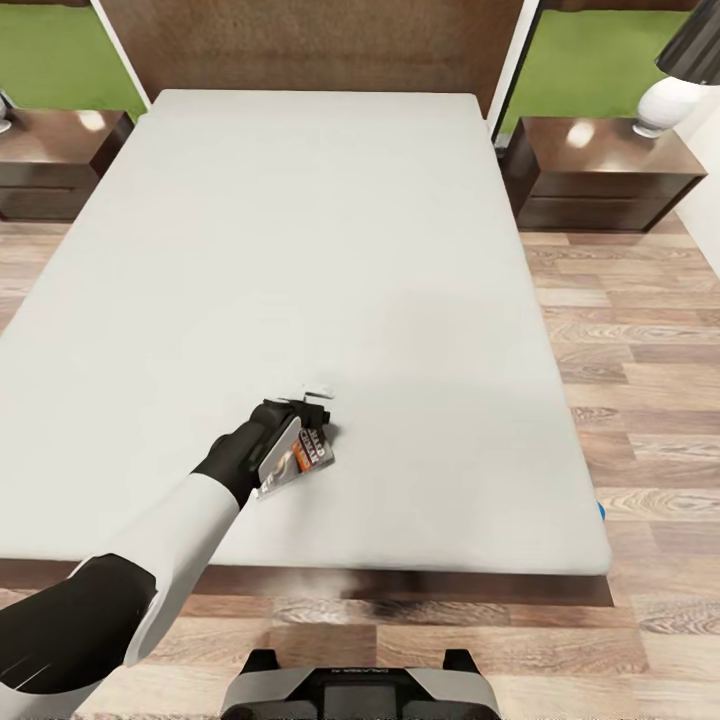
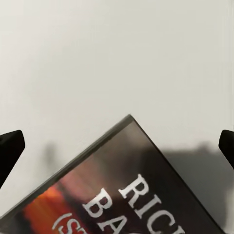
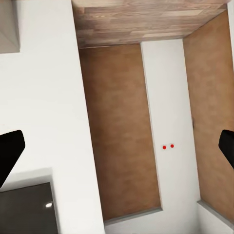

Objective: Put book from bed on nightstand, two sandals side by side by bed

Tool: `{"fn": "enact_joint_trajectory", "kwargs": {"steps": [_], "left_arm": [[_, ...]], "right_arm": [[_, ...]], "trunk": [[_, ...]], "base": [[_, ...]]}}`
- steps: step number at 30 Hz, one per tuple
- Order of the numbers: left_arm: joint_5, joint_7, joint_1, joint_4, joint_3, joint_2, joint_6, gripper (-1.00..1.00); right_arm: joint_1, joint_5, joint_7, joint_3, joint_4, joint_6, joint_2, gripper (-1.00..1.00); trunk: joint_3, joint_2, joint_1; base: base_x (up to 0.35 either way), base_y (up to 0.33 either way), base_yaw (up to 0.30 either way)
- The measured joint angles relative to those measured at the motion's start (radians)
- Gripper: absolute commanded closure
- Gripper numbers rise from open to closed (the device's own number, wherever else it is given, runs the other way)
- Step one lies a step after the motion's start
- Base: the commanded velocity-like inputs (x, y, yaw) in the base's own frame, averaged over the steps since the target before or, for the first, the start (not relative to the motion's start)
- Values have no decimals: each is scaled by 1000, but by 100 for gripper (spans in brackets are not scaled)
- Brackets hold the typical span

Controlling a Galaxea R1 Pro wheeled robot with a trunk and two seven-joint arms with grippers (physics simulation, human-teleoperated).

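The book [image 1: 300, 457] lies on the bed [image 1: 300, 250], near the foot edge and a little toward the robot's left, its dark cover with orange and white lettering facing up and one corner seeming to tilt off the mattress. In the left wrist view the book [image 2: 136, 190] sits between the two dark fingertips [image 2: 9, 148], which stand wide apart at either side with pale mattress showing between them and the cover, so the jaws are spread and clamp nothing. The left gripper [image 1: 305, 415] hovers right at the book's far edge, touching or nearly so; contact cannot be told for sure. A thin paperback like this is likely light and somewhat bendy, with a glossy cover that may slip, and it lies flat on a soft surface that gives under pressure. The best hold is probably across its short width at one edge or corner, one finger sliding beneath the lifted side and the other pressing on the cover, gripping firmly enough that it does not droop or slide out. The right gripper [image 3: 117, 146] points at a white wall with brown panels, its fingertips also well apart and empty. Dark nightstands flank the headboard: one [image 1: 55, 160] on the left, another [image 1: 600, 170] on the right bearing a white lamp [image 1: 672, 100]. A blue sliver [image 1: 602, 510] peeps out beside the bed, possibly a sandal.
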Motion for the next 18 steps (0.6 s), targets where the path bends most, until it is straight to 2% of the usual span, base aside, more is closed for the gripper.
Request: {"fn": "enact_joint_trajectory", "kwargs": {"steps": [18], "left_arm": [[2,5,-51,-2,0,-14,-1,-100]], "right_arm": [[0,0,0,1,0,2,-1,-100]], "trunk": [[-30,0,0]], "base": [[0,0,0]]}}
